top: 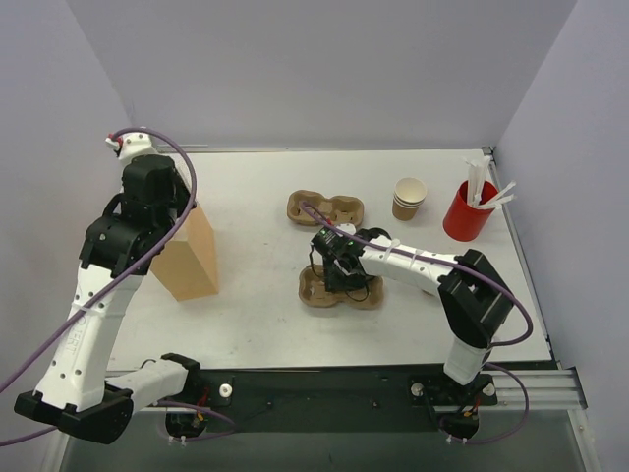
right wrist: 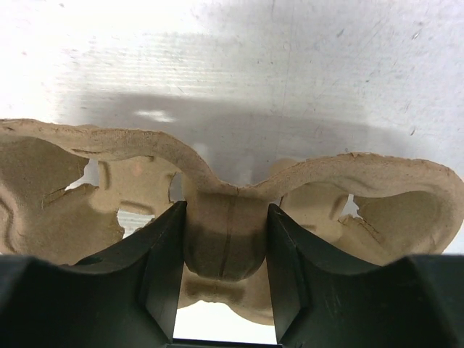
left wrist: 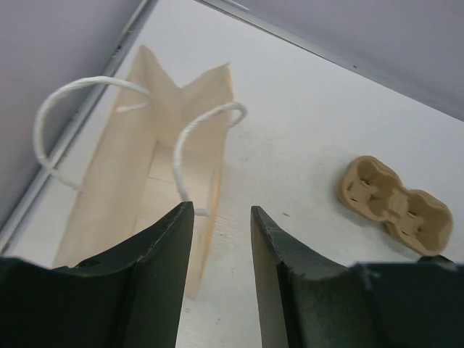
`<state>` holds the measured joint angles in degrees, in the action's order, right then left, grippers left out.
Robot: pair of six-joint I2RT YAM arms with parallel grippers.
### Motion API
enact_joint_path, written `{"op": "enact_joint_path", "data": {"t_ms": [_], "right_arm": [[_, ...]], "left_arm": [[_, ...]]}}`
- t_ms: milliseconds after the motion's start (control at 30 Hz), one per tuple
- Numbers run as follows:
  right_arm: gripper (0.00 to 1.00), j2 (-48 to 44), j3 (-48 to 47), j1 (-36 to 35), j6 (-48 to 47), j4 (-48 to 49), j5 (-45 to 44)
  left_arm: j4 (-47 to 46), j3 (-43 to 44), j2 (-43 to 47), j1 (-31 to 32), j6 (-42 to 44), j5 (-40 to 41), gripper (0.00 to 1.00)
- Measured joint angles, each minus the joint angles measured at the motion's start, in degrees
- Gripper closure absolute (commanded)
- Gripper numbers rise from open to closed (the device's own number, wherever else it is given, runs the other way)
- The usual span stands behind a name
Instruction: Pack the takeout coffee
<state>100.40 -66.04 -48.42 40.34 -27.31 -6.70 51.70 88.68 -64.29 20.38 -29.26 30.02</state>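
Observation:
The takeout coffee cup, kraft-tan with a pale inside, stands at the back right, apparently on top of a short stack of like cups. The brown paper bag stands open at the left; the left wrist view shows it with white string handles. My left gripper hovers over the bag's top, open and empty. My right gripper is shut on the middle ridge of a moulded pulp cup carrier at the table's centre; in the right wrist view both fingers press the carrier's central post.
A second pulp carrier lies behind the first and shows in the left wrist view. A red cup with white sticks stands by the right wall. Grey walls close in the back and both sides.

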Motion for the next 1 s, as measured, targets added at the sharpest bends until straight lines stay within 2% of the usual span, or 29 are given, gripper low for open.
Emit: {"op": "enact_joint_path", "data": {"t_ms": [200, 367, 600, 867, 1000], "right_arm": [[0.63, -1.6, -1.9, 0.0, -2.1, -0.1, -0.5], [0.63, -1.6, -2.0, 0.0, -3.1, -0.4, -0.5], [0.63, -1.6, -2.3, 0.0, -4.1, -0.4, -0.3], [0.63, -1.6, -2.8, 0.0, -4.7, -0.3, 0.5], [0.63, -1.6, -2.8, 0.0, -4.7, -0.3, 0.7]], "left_arm": [[4.8, 0.3, 1.5, -3.6, 2.4, 9.1, 0.58], [5.6, 0.6, 1.4, -7.3, 4.9, 12.8, 0.65], [3.8, -0.5, -2.4, -17.6, 7.7, 5.9, 0.66], [0.4, -0.5, -9.8, -20.2, 9.5, -3.0, 0.66], [0.0, -0.5, -11.0, -21.4, 10.2, -3.8, 0.65]]}}
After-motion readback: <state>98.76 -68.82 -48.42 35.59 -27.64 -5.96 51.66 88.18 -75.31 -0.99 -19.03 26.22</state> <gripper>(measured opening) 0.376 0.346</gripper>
